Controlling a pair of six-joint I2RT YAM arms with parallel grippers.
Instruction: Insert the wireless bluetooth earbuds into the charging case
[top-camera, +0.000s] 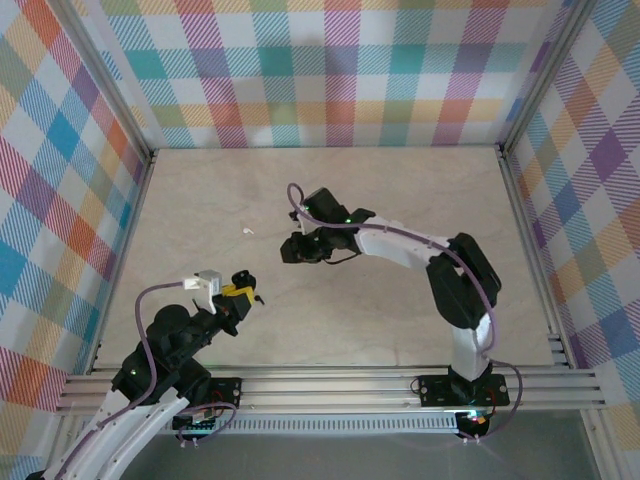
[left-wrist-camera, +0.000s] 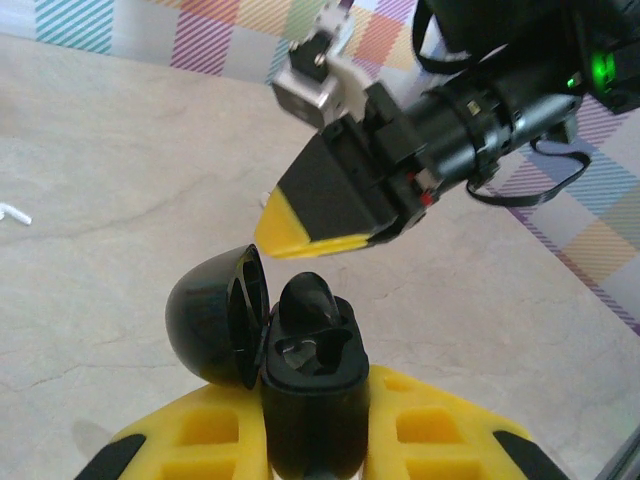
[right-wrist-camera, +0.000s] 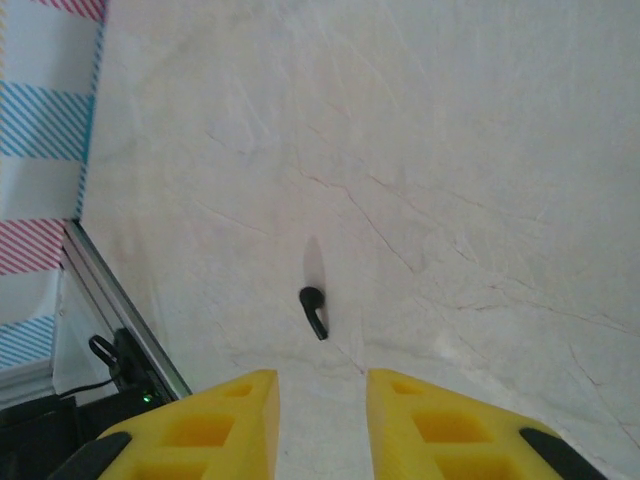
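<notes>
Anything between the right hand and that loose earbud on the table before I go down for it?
Nothing visible. The earbud sits on bare table just ahead of the right hand, in line with its open jaws.

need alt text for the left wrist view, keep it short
A black charging case with its lid hinged open is clamped between the left gripper's yellow fingers, with what looks like one earbud seated in it. The right gripper's yellow-tipped fingers hover beyond the case, over a pale table.
</notes>
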